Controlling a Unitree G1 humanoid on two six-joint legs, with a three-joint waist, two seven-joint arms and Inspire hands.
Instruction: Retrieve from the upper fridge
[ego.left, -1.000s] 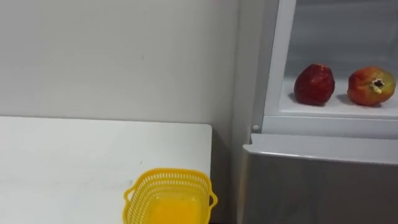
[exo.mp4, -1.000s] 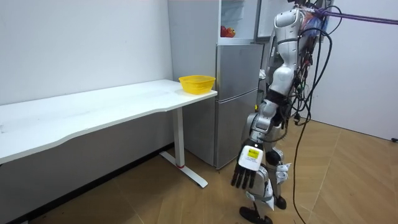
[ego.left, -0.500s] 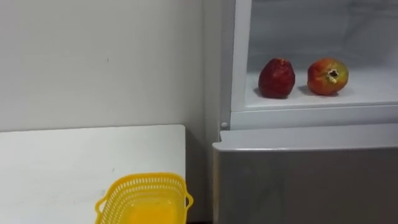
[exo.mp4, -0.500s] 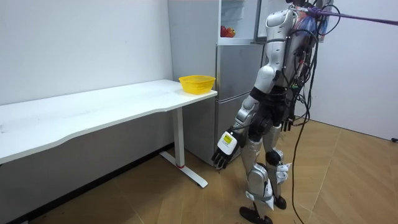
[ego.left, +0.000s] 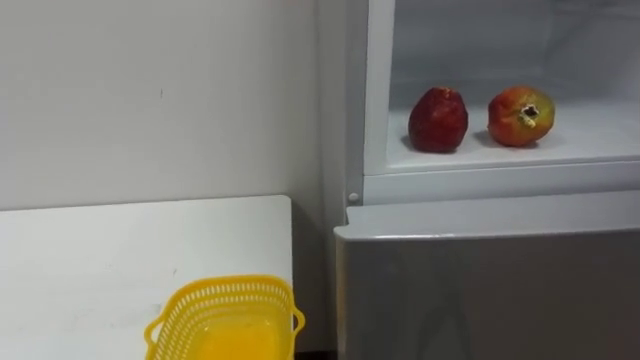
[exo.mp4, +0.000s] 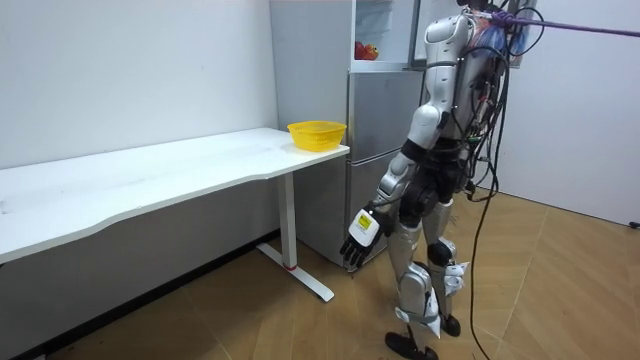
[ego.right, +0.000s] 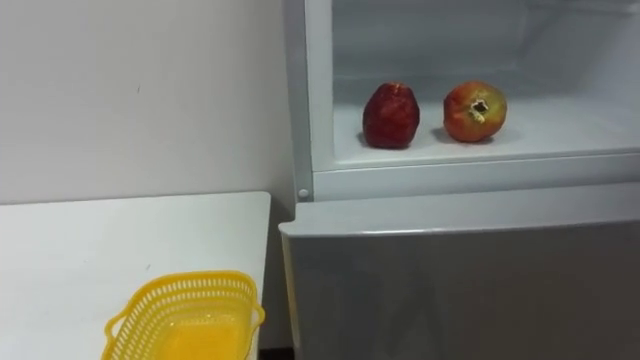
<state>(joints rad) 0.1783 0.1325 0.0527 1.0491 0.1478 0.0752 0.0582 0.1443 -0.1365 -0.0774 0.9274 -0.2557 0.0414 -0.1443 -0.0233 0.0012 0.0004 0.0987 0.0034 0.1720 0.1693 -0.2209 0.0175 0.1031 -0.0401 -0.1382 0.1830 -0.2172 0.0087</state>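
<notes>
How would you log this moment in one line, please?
stance: facing open upper fridge | dark red fruit, orange-red fruit: inside | left hand: low, open | yellow basket: on table

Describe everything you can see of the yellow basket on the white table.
The yellow basket looks like moulded plastic: an oblong tub with a slotted lattice band under its rim and a small handle at each end. It stands upright on the white table, near the table end beside the fridge, apart from the fridge itself. Nothing shows inside it, though the eye views cut off its near part. Apart from the table under it, nothing touches it.
</notes>
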